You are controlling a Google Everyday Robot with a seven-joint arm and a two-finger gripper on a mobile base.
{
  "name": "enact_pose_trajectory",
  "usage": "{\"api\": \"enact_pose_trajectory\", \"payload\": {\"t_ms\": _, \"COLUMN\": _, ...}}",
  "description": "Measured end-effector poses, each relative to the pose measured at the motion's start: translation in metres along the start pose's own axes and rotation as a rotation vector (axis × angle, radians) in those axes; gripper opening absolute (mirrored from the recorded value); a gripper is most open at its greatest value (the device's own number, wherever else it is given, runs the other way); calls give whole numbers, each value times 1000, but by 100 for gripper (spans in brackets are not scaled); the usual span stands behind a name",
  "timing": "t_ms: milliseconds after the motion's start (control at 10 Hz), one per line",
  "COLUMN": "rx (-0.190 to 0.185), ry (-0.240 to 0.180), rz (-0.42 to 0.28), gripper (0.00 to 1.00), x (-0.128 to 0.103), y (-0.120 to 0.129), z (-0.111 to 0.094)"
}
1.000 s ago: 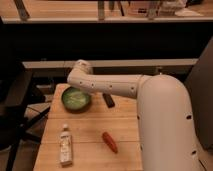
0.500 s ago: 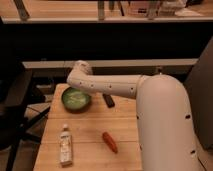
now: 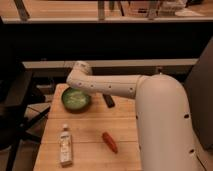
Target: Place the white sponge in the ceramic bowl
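Smooth white rounded arm (image 3: 112, 86) with small dark screw dots; claw hidden.

Wooden counter (image 3: 90, 132), light butcher-block planks. Ceramic bowl (image 3: 76, 99) sits near far left corner, green, pale mottled inside. White bottle (image 3: 65, 145) lies flat near front left edge. Red-orange pepper-like item (image 3: 110, 142) lies mid-counter, right of bottle, well apart. Dark item just right of bowl, on counter beneath white arm.
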State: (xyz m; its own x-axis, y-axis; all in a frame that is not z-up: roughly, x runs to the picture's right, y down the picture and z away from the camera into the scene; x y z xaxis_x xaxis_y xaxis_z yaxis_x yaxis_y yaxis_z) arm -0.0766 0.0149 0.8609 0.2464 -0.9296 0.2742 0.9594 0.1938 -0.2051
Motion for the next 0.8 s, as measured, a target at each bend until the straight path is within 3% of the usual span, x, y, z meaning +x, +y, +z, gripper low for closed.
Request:
{"api": "enact_pose_trajectory", "payload": {"t_ms": 300, "rx": 2, "ry": 4, "rz": -6, "gripper": 39, "x": 0, "y": -2, "z": 1}}
{"api": "enact_pose_trajectory", "payload": {"t_ms": 500, "rx": 2, "ry": 4, "rz": -9, "gripper": 40, "x": 0, "y": -2, "z": 1}}
{"api": "enact_pose_trajectory", "payload": {"t_ms": 600, "rx": 2, "ry": 8, "rz": -15, "gripper": 49, "x": 1, "y": -4, "z": 2}}
{"api": "enact_pose_trajectory", "payload": {"t_ms": 800, "rx": 3, "ry": 10, "rz": -19, "gripper": 54, "x": 1, "y": -4, "z": 3}}
